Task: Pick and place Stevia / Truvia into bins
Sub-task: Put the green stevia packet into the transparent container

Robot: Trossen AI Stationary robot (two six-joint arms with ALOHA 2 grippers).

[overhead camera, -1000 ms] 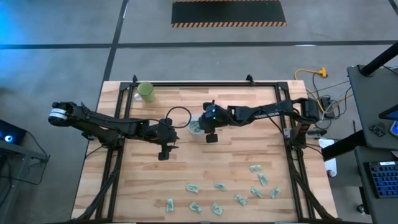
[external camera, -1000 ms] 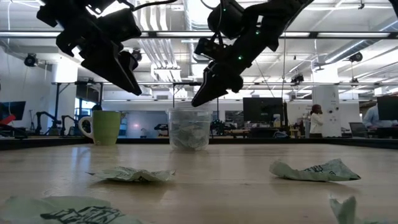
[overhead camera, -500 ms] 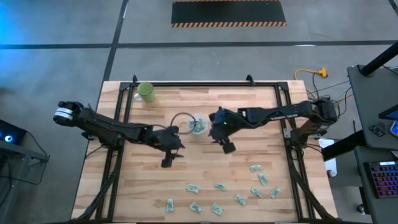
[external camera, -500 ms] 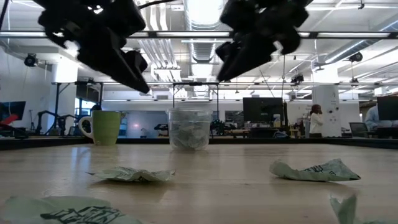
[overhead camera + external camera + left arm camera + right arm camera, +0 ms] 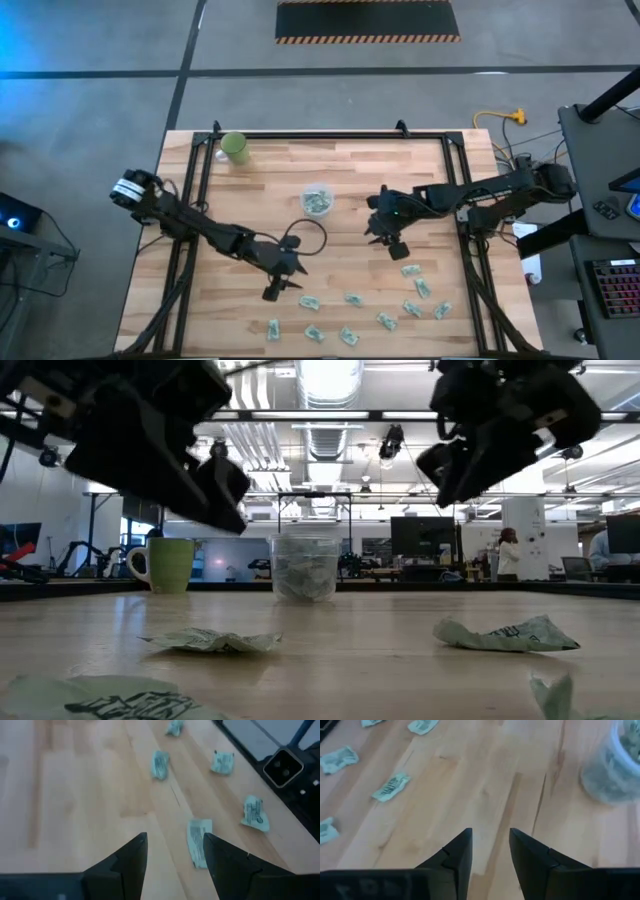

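Observation:
Several pale green and white Stevia packets (image 5: 353,297) lie flat on the wood near the table's near edge. The clear cup (image 5: 317,201) stands mid-table with packets inside; the low view shows the cup (image 5: 304,567) upright. My left gripper (image 5: 272,290) hovers open above the table just left of the packet (image 5: 309,301); in its wrist view, the left gripper (image 5: 175,850) has a packet (image 5: 198,847) beside one finger. My right gripper (image 5: 397,248) hovers open between the cup and the packet (image 5: 410,270); the right gripper (image 5: 491,845) is over bare wood.
An opaque green cup (image 5: 235,147) stands at the far left corner. Black frame rails (image 5: 190,190) run along the table's left, right and far sides. Bare wood lies between the clear cup and the packets. A desk with a keyboard (image 5: 610,285) stands to the right.
Both grippers have moved away from the clear cup toward the near edge. The left one travelled near and slightly right, toward the packets. The right one left the spot beside the cup and swung right and near. The cup and packets kept still.

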